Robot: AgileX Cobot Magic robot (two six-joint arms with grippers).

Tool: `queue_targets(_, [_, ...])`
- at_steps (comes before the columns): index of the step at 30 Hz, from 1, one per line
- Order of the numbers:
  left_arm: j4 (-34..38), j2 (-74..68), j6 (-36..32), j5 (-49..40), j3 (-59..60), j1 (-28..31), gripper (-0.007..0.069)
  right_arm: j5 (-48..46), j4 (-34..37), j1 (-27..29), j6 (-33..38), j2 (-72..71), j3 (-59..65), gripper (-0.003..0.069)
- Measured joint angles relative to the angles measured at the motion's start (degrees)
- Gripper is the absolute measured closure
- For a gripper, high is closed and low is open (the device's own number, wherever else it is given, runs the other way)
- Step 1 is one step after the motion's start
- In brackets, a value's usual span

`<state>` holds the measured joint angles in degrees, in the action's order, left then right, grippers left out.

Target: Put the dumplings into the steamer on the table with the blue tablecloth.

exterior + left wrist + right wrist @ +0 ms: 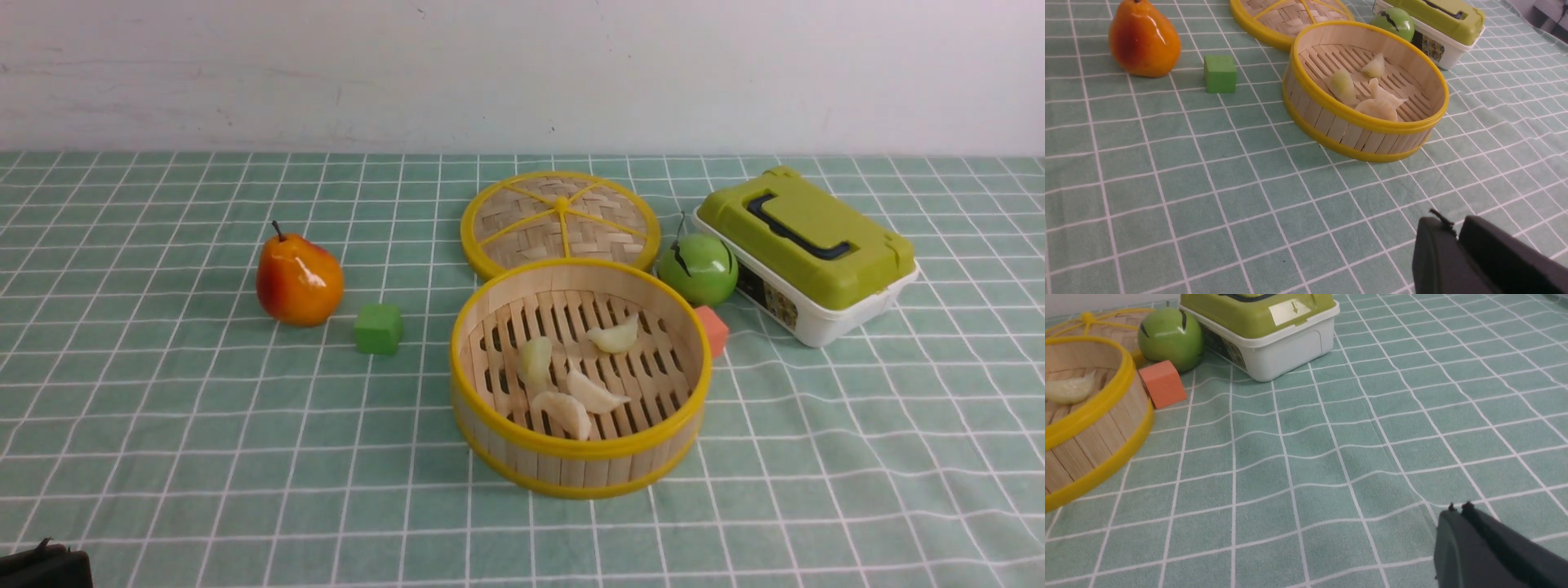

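Dumplings (575, 384), all four of them, lie on the slatted floor of the steamer (522, 453), well ahead of both claws and held by neither. The left claw (1455, 232) hangs low over the blue tablecloth (1167, 183), its two dark fingers pressed together with nothing between them; in the front view only a dark corner of it shows at the near left edge (41, 563). Ahead of it and to its right stands the steamer, with the nearest dumpling close against the near wall and two more touching just behind it. Farther ahead, to the left of the steamer, sits a green cube (1220, 74), and beyond that an orange pear (1144, 40). The right claw (1457, 512) is likewise closed and empty, above wrinkled cloth on the tabletop (1331, 457). Ahead of it and to its left an orange cube (1162, 383) touches the steamer's wall, with a green apple (1169, 338) just behind the cube. A green-lidded white box (1274, 339) stands beside the apple, farther ahead. The woven lid (560, 220) lies flat behind the steamer, touching its far rim.
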<state>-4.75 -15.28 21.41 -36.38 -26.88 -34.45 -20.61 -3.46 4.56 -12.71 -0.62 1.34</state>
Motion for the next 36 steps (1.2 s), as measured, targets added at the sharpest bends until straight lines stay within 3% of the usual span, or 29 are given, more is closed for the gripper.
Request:
queue_targets(30, [0.0,0.0,0.1,-0.04,0.34,0.0,0.0517,-1.36,1.28,0.0,0.0,0.0,-0.3,0.0657])
queue_targets(33, [0.43,0.0,0.1,0.94,1.76,0.0,0.0515,-1.36,1.28,0.0,0.0,0.0,-0.3,0.0654])
queue_targets(36, [2.21,0.0,0.1,7.84,6.59,2.54,0.0535,-1.36,1.28,0.0,0.0,0.0,-0.3,0.065])
